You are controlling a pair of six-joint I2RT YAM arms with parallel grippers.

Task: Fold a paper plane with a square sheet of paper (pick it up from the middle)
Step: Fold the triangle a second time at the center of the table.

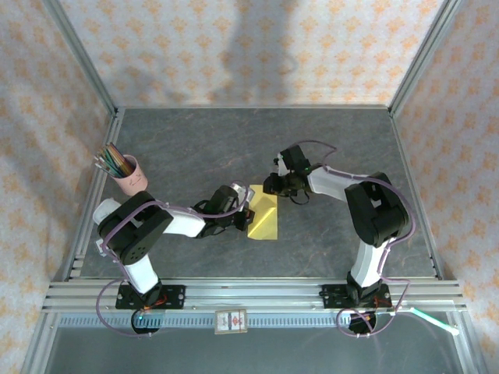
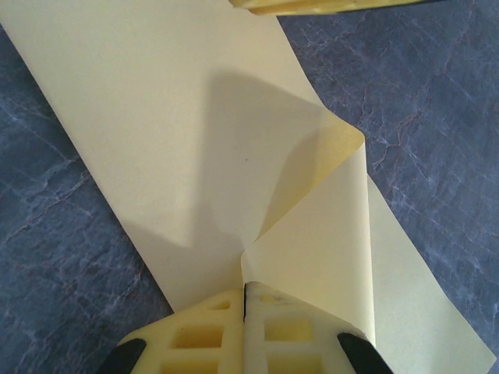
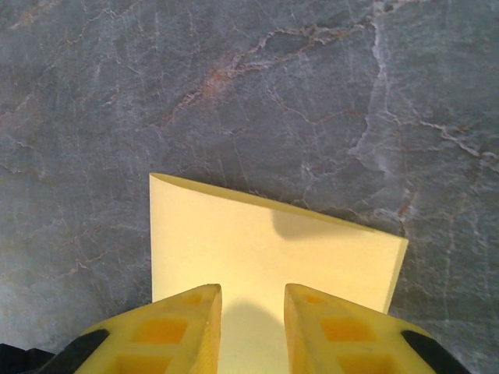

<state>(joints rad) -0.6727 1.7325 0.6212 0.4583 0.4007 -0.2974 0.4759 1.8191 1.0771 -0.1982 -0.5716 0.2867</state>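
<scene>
The square sheet of paper (image 1: pixel 265 218) is plain yellow and lies mid-table, partly folded. My left gripper (image 1: pixel 245 212) is at its left edge. In the left wrist view this gripper (image 2: pixel 245 290) is shut on a corner of the sheet (image 2: pixel 148 117), and the pinched flap (image 2: pixel 320 241) curls up and over the flat part. My right gripper (image 1: pixel 273 185) hovers at the sheet's far end. In the right wrist view it (image 3: pixel 253 300) stands open, its yellow fingers (image 3: pixel 191 319) apart above the paper (image 3: pixel 273 241), which has a raised, curved far edge.
A pink cup of coloured pencils (image 1: pixel 129 173) stands at the back left of the dark stone-patterned table (image 1: pixel 234 140). Metal frame posts and patterned walls enclose the table. An aluminium rail (image 1: pixel 249 294) runs along the near edge.
</scene>
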